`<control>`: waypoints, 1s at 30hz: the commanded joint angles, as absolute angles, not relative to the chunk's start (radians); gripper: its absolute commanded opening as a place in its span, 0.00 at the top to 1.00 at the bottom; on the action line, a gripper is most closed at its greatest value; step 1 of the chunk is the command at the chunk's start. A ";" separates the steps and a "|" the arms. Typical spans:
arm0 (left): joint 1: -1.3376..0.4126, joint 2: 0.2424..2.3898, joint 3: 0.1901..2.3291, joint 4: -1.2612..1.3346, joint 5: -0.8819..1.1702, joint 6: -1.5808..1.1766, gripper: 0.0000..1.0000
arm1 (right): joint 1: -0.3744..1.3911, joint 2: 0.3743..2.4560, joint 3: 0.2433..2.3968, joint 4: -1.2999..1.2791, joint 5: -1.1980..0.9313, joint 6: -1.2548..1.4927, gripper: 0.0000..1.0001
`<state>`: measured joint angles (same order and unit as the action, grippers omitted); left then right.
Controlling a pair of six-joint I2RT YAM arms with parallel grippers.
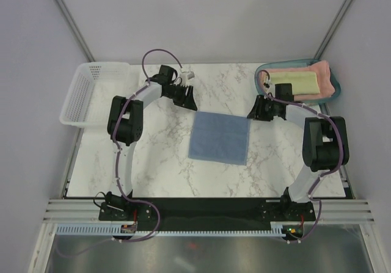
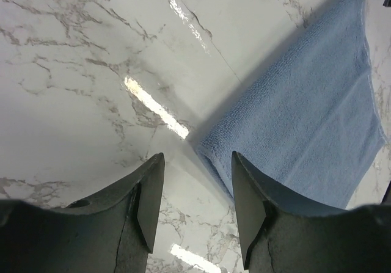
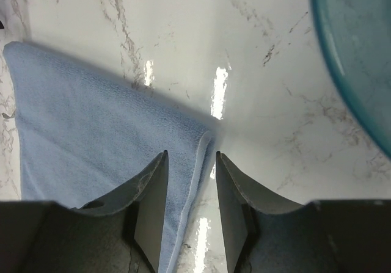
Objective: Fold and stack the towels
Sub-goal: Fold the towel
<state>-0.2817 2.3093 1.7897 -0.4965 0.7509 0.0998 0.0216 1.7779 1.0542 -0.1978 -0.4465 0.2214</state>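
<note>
Robotics lab test cell: marble-look tabletop (image 1: 159, 163) beneath the left gripper (image 1: 189, 101), plain grey panels (image 1: 214, 16) beyond it, aluminium rails (image 1: 208, 211) behind.

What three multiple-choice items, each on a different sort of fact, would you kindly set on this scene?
1. How many towels lie in the teal tray? A) none B) two C) four
2. Where is the blue towel? A) in the teal tray B) flat on the table C) draped over the table's edge
3. How is the left gripper? A) open and empty B) shut on the blue towel C) shut on nothing
Key: 1 B, the yellow towel lies on the pink towel there; 2 B, it lies spread on the marble top; 3 A, nothing is pinched between its parted fingers.
</note>
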 commanded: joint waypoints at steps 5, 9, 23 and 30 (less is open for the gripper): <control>-0.281 2.370 1.865 -0.565 0.859 0.155 0.46 | 0.011 1.845 1.124 -0.206 -0.491 0.143 0.59; -0.279 2.388 1.884 -0.572 0.862 0.155 0.49 | 0.006 1.865 1.129 -0.189 -0.511 0.126 0.59; -0.284 2.418 1.925 -0.611 0.867 0.164 0.61 | -0.026 1.942 1.141 -0.153 -0.624 0.095 0.62; -0.290 2.418 1.917 -0.614 0.833 0.155 0.58 | -0.026 1.960 1.152 -0.156 -0.603 0.094 0.65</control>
